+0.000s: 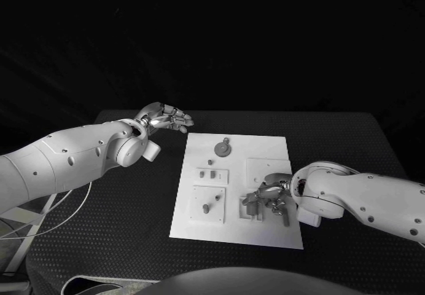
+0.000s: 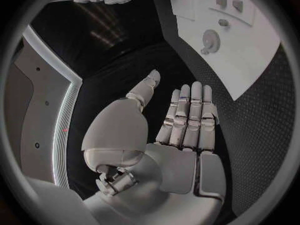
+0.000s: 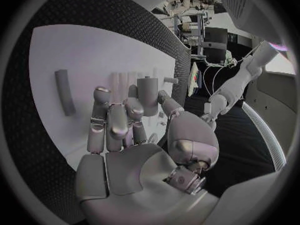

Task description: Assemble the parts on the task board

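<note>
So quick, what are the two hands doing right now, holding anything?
Left hand: open, fingers straight, holding nothing, off the white task board.
Right hand: over the board by a grey cylindrical part; cannot tell if it grips it.

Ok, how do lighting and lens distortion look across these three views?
Head view: dim, background black, only the task board and robot arms bright. Left wrist view: fisheye bends the board's edges. Right wrist view: board curves too; right hand looms large.

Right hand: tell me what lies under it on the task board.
The right hand hovers over the task board's lower right recess, where upright grey parts stand by its fingers. A flat grey bar lies beside. Whatever sits directly beneath the palm is covered.
</note>
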Robot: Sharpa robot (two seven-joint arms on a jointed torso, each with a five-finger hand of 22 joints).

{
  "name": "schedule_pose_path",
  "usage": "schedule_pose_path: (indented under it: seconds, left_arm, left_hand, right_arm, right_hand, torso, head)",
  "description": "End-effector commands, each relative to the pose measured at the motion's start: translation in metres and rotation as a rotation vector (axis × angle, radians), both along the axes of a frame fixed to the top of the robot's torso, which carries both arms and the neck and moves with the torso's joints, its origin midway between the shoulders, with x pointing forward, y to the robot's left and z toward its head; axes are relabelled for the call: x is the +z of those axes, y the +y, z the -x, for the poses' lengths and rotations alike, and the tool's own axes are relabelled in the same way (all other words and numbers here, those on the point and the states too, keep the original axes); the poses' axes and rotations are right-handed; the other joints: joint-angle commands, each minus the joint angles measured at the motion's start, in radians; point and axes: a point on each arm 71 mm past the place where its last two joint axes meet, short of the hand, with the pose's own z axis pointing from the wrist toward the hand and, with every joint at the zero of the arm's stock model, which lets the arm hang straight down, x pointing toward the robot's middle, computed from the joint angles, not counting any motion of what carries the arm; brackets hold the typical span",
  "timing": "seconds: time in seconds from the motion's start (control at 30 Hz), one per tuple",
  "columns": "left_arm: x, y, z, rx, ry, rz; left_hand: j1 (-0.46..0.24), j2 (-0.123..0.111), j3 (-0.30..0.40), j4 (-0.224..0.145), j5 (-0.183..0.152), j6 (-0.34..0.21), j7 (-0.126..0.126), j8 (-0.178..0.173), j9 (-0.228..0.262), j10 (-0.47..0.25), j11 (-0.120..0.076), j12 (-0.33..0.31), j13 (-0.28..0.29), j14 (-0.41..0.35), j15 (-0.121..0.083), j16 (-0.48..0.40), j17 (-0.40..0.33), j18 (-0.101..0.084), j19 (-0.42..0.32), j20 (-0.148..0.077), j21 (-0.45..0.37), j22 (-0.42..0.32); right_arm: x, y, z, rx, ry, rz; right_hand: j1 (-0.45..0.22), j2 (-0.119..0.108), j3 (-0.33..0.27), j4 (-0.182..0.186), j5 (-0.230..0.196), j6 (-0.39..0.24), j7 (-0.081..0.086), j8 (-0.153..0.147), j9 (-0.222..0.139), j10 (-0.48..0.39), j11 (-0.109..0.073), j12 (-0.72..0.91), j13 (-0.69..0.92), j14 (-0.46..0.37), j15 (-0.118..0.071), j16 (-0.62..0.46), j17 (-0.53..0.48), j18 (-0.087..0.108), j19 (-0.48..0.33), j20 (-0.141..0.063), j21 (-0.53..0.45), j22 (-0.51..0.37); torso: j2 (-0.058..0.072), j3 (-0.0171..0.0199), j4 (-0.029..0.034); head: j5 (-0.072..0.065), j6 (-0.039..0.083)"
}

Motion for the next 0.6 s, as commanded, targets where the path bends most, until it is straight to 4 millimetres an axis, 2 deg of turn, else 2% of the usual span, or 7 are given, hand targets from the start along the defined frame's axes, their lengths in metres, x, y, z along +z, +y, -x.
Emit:
schedule_pose_path:
  seconds: [0.03, 0.6]
  left_arm:
    - [0.0006, -0.0025, 0.0005, -0.014, 0.002, 0.011]
    - [0.0008, -0.0027, 0.0007, -0.014, 0.002, 0.011]
  left_hand:
    - [-0.010, 0.001, -0.005, 0.000, -0.004, -0.007, -0.001, 0.000, -0.001, -0.008, 0.002, 0.003, -0.001, 0.002, 0.003, -0.007, 0.002, 0.000, 0.002, 0.004, 0.002, -0.001]
    - [-0.010, 0.001, -0.005, 0.000, -0.004, -0.007, -0.001, 0.000, -0.002, -0.008, 0.002, 0.003, -0.002, 0.002, 0.003, -0.008, 0.003, 0.000, 0.002, 0.004, 0.002, -0.002]
  right_arm:
    - [-0.0015, 0.0019, 0.0016, 0.022, 0.020, 0.007]
    - [-0.0073, 0.0027, 0.0022, 0.030, 0.025, 0.022]
  right_hand:
    - [0.044, 0.054, 0.153, -0.097, 0.006, 0.008, 0.005, -0.001, 0.001, 0.000, -0.001, -0.007, -0.001, 0.000, -0.006, -0.002, -0.002, 0.015, -0.004, 0.002, 0.005, 0.019]
    - [0.038, 0.054, 0.156, -0.096, 0.006, 0.006, 0.006, -0.005, 0.001, -0.006, 0.000, -0.018, -0.007, -0.006, -0.005, -0.004, -0.012, 0.015, -0.007, 0.003, 0.005, 0.018]
  torso:
    - [0.000, 0.0001, 0.0005]
    - [0.000, -0.0013, 0.0006]
  head:
    - [0.001, -0.002]
    - [0.007, -0.006]
